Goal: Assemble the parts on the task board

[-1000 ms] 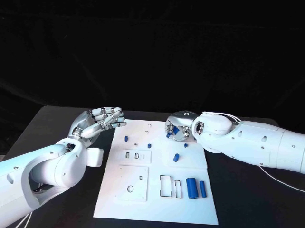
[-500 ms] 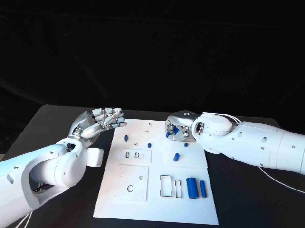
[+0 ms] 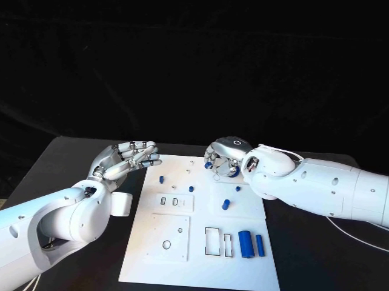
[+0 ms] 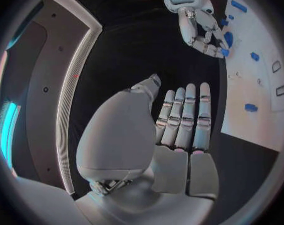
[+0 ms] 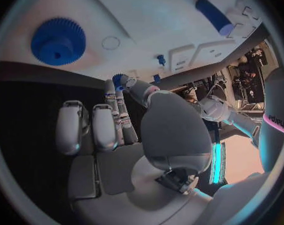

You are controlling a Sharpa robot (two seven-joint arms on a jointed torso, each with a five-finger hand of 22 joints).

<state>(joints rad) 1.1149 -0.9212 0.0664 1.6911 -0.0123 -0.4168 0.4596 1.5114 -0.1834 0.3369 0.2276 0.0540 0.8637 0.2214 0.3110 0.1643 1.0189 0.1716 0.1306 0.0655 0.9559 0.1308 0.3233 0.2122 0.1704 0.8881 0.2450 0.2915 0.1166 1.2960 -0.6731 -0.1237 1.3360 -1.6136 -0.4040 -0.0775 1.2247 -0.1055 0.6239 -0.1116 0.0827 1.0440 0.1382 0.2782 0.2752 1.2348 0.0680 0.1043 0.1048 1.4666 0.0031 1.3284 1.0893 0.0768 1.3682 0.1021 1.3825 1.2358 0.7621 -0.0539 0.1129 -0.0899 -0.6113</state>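
**A:** Where's the right hand (image 3: 222, 160) from where you stand?

**B:** Over the far right part of the task board (image 3: 208, 242), fingers curled down. There's a bit of blue between them. From the right wrist view you can see a small blue part (image 5: 119, 79) pinched at the fingertips (image 5: 112, 87), but most of it is hidden behind the fingers, so I can't make out its shape.

**A:** And the left hand (image 3: 125, 159)?

**B:** Off the board's left edge, above the black table (image 3: 55, 157), palm turned sideways, fingers together and a little bent. Nothing in it. The left wrist view shows the fingers lying side by side, with no part in them.

**A:** What's on the board itself?

**B:** Small blue pegs (image 3: 161, 179) near the far left, another short piece (image 3: 225, 202) in the middle, and two blue cylinders (image 3: 245, 242) lying side by side at the near right, just beside some rectangular cut-outs (image 3: 212, 239). The right wrist view also shows a blue gear (image 5: 58, 41) lying flat on the white plate; from overhead I can't find it, the right arm covers that corner.

**A:** Is the held part touching the board?

**B:** Can't tell. The fingers hide the gap.
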